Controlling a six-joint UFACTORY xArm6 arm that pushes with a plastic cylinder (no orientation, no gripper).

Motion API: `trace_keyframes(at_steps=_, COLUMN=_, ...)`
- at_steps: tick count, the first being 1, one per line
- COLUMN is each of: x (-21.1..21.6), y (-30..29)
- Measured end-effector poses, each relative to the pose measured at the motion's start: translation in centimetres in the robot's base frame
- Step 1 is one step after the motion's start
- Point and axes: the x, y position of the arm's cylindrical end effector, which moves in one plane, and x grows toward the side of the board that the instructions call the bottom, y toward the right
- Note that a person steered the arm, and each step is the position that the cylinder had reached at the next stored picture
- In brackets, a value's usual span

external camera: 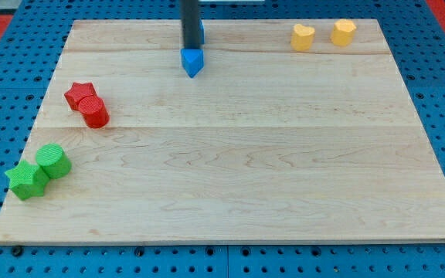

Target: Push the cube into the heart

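Two yellow blocks (323, 35) near board's (284, 193) top edge

A red star (77, 93) and red cylinder (95, 113) are touching at the bench's (246, 170) left. A green cylinder (53, 161) is touching a green star (25, 180) below them.

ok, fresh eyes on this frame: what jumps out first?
My dark rod, dropping in at the view's top centre, my tip just above a blue block. Then colour pairs: red blocks and green blocks at the left edge, yellow heart and yellow block top right.
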Motion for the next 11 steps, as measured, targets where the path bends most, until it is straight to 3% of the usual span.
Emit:
trace_keyframes(at_steps=1, x=-2.6, y=-3.9)
trace_keyframes(at_steps=2, x=-5.7, y=-1.2)
trace_keyframes(at_steps=4, x=-6.4, y=13.4)
trace_keyframes(at_steps=6, x=-6.0, y=9.5)
trace_keyframes(at_steps=7, x=-3.5, y=10.6)
trace_keyframes(at_steps=9, x=-2.7, y=19.0)
trace_keyframes(at_steps=11, x=6.7, y=17.0)
